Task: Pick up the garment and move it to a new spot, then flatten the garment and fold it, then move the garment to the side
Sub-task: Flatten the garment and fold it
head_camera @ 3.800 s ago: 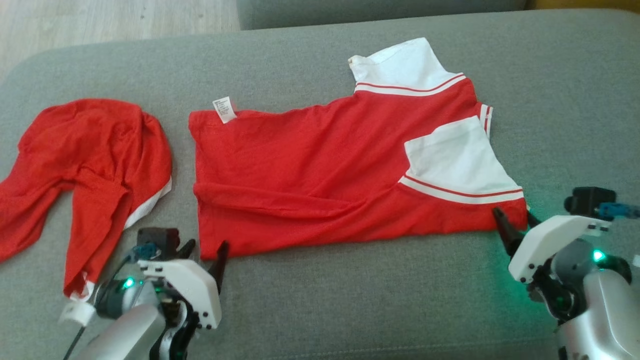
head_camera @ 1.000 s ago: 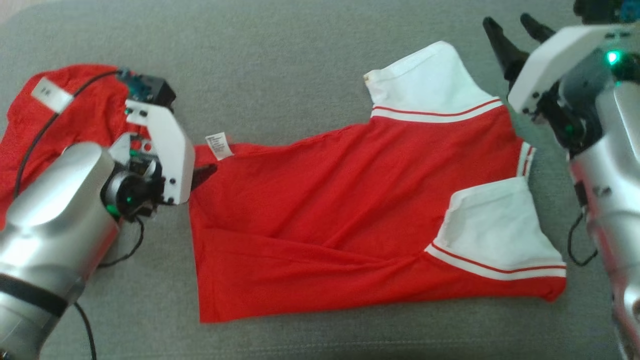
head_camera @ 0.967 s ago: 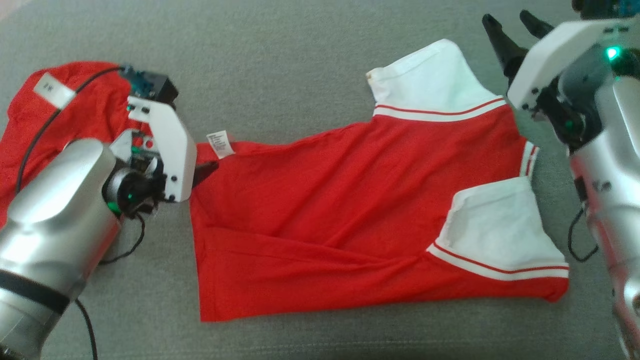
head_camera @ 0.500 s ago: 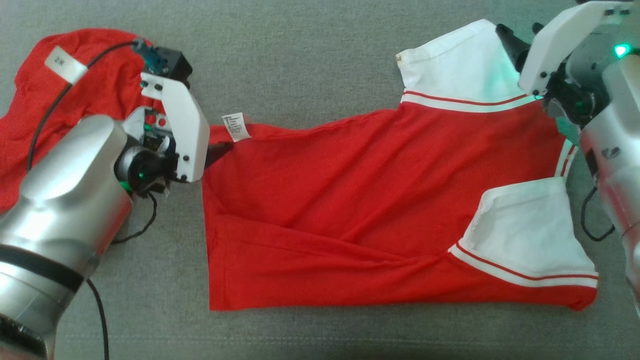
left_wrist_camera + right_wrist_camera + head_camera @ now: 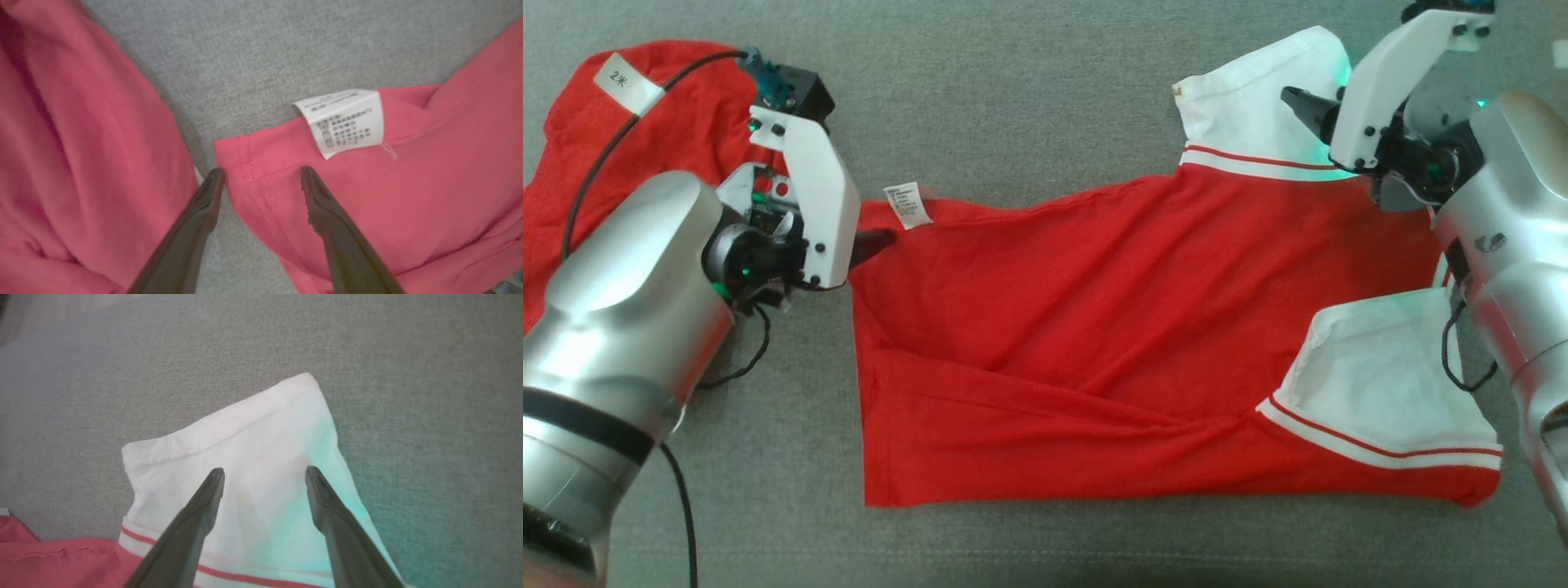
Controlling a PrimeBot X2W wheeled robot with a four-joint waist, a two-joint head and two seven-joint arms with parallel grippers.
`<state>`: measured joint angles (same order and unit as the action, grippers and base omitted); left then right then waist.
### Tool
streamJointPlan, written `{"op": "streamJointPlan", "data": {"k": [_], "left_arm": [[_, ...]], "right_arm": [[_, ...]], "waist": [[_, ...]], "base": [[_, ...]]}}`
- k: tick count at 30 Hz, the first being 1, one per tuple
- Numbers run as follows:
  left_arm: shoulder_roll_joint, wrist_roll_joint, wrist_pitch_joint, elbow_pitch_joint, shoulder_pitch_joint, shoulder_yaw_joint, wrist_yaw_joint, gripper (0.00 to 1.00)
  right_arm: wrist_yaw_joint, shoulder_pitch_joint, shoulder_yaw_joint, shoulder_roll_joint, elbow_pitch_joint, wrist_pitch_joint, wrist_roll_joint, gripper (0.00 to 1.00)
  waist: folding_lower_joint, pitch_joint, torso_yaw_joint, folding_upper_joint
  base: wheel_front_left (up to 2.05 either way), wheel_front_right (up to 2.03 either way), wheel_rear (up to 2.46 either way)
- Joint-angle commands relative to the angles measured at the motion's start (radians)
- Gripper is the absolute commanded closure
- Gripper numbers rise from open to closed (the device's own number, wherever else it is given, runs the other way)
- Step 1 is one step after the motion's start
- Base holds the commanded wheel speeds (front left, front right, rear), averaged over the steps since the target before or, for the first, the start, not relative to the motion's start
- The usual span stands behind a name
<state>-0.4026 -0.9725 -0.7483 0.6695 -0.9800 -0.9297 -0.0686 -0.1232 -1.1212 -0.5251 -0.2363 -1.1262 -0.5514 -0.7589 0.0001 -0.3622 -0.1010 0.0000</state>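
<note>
Head view gives you the red shirt (image 5: 1094, 327) lying spread on the grey cushion (image 5: 1029, 98), stretched between your two claws. Your left claw (image 5: 261, 173) stands wide apart and holds nothing. The shirt's hem corner sits between its fingers, and the white care label (image 5: 347, 122) is just ahead of its tips. Your right claw (image 5: 265, 471) is spread wide too, both fingers over the shirt's white sleeve (image 5: 245, 428), gripping nothing. A second red garment (image 5: 580, 139) lies just beside the left claw, on its outer side.
</note>
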Motion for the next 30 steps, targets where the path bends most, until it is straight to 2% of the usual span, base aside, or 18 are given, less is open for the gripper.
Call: {"op": "streamJointPlan", "data": {"k": [1,11,12,13,14,15,16,17,25,30], "left_arm": [[-0.049,-0.001,-0.015,-0.016,-0.053,0.027,0.008,0.00],[-0.055,-0.024,-0.049,-0.031,-0.034,0.025,0.018,0.00],[-0.053,-0.031,-0.050,-0.034,-0.032,0.027,0.014,0.00],[-0.051,-0.038,-0.049,-0.036,-0.030,0.031,0.012,0.00],[-0.049,-0.042,-0.048,-0.038,-0.029,0.034,0.010,0.00],[-0.049,-0.044,-0.048,-0.040,-0.028,0.034,0.008,0.30],[-0.050,-0.045,-0.048,-0.042,-0.029,0.034,0.006,0.61],[-0.051,-0.047,-0.046,-0.044,-0.029,0.035,0.004,0.99],[-0.065,-0.035,0.007,-0.044,-0.036,0.044,-0.002,1.00],[-0.068,-0.037,0.014,-0.031,-0.029,0.042,-0.007,1.00]], "right_arm": [[-0.008,-0.015,-0.020,0.009,0.045,0.003,-0.016,0.00],[-0.008,-0.012,-0.076,-0.004,0.061,-0.017,-0.084,0.00],[-0.008,-0.014,-0.080,-0.005,0.059,-0.019,-0.089,0.04],[-0.008,-0.015,-0.085,-0.007,0.058,-0.019,-0.094,0.18],[-0.008,-0.016,-0.090,-0.009,0.057,-0.019,-0.098,0.48],[-0.008,-0.017,-0.096,-0.012,0.057,-0.016,-0.102,0.83],[-0.008,-0.017,-0.100,-0.014,0.057,-0.009,-0.104,1.00],[-0.008,-0.018,-0.105,-0.017,0.058,0.000,-0.107,1.00],[-0.008,-0.029,-0.128,-0.044,0.075,0.185,-0.131,1.00],[-0.008,-0.036,-0.146,-0.049,0.046,0.227,-0.143,1.00]], "waist": [[-0.0001,0.002,0.003,0.0000],[-0.0001,-0.018,0.009,0.0000],[-0.0001,-0.020,0.010,0.0000],[-0.0001,-0.021,0.010,0.0000],[-0.0001,-0.021,0.010,0.0000],[-0.0001,-0.020,0.010,0.0000],[-0.0001,-0.018,0.011,0.0000],[-0.0001,-0.016,0.011,0.0000],[-0.0001,0.005,0.016,0.0000],[-0.0001,0.021,0.017,0.0000]], "base": [[0.00,0.00,0.00],[0.00,0.00,0.00],[0.00,0.00,0.00],[0.00,0.00,0.00],[0.00,0.00,0.00],[0.00,0.00,0.00],[0.00,0.00,0.00],[0.00,0.00,0.00],[0.00,0.00,0.00],[0.00,0.00,0.00]]}}
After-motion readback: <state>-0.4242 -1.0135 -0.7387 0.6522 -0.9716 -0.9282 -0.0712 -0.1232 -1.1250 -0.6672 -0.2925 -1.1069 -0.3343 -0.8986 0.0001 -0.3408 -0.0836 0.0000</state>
